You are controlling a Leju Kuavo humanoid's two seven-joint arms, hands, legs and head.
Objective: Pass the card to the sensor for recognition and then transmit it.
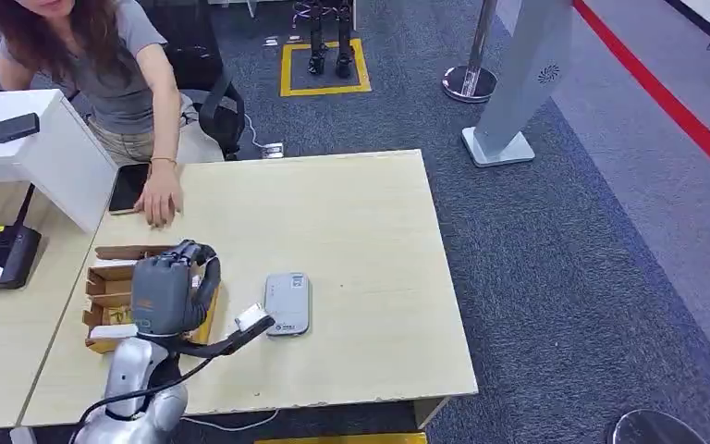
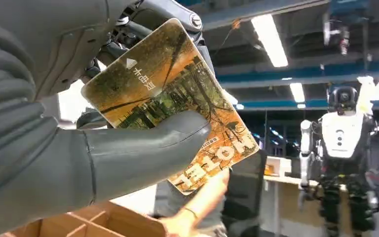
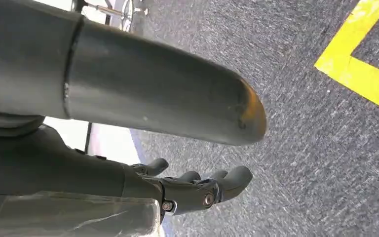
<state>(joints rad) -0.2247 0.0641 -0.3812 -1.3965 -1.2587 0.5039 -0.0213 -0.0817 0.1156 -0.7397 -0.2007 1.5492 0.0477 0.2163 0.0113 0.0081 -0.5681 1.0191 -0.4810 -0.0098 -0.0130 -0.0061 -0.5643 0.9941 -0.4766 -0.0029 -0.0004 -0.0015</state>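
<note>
left hand pinching hotel card between thumb and fingers, raised over wooden box, grey sensor on table just right of it, person's hand beyond, right hand fingers loosely apart, holding nothing
</note>
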